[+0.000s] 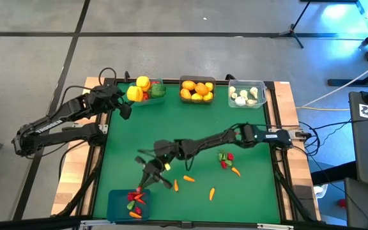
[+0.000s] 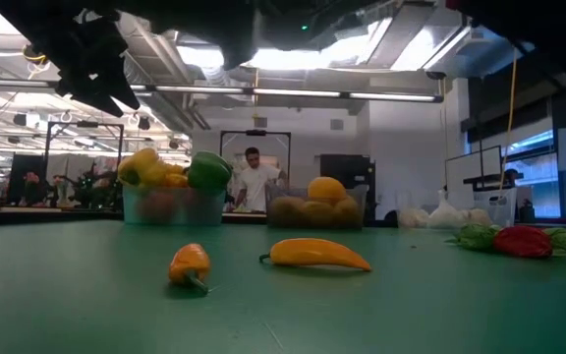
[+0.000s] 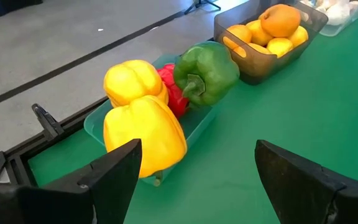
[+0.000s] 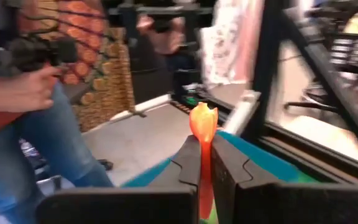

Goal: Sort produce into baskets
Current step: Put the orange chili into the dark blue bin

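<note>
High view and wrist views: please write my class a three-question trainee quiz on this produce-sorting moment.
1. True or false: the right gripper is shut on a slim orange-red toy chili pepper.
2. The clear rectangular plastic bin holds: A carrots, B white toy garlic bulbs, C oranges.
3. Fill in: the left gripper hangs open beside the translucent teal plastic bin of ____.
Key: 1 true; 2 B; 3 peppers.

even overhead light falls on the green worktop (image 1: 248, 140), with soft arm shadows. low view is backlit by glaring ceiling lights (image 2: 293, 59), arms silhouetted. the right wrist view is motion-blurred; a person's jeans (image 4: 48, 149) are smeared.
</note>
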You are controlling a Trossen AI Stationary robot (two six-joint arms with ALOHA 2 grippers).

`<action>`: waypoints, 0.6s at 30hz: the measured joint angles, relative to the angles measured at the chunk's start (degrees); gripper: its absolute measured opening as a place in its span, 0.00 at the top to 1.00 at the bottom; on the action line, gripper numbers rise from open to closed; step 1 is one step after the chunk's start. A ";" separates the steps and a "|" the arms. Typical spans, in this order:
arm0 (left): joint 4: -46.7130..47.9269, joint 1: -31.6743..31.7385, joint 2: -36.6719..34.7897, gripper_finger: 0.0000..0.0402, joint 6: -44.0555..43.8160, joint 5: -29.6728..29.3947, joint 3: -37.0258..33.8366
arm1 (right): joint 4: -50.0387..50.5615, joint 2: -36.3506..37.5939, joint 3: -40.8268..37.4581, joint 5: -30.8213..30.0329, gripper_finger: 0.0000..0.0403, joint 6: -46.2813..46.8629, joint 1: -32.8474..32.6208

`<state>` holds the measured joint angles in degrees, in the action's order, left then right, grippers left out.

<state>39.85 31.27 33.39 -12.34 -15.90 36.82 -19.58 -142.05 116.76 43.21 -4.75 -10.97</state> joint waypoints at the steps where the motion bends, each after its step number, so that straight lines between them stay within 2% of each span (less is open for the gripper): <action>1: -0.02 0.00 0.01 0.23 -0.16 -0.02 0.00 | 0.16 -1.02 1.25 0.38 0.97 0.02 -0.62; 8: 0.00 0.00 0.01 0.23 -0.64 -0.02 0.00 | 0.06 -5.92 6.84 0.89 0.97 0.17 -2.55; 18: 0.05 0.00 0.00 0.23 -1.31 -0.02 0.00 | 0.14 -6.19 7.09 -0.53 0.96 -0.38 -2.54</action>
<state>39.90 31.27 33.39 -13.65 -15.92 36.82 -19.44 -148.24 123.85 42.68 -5.13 -13.50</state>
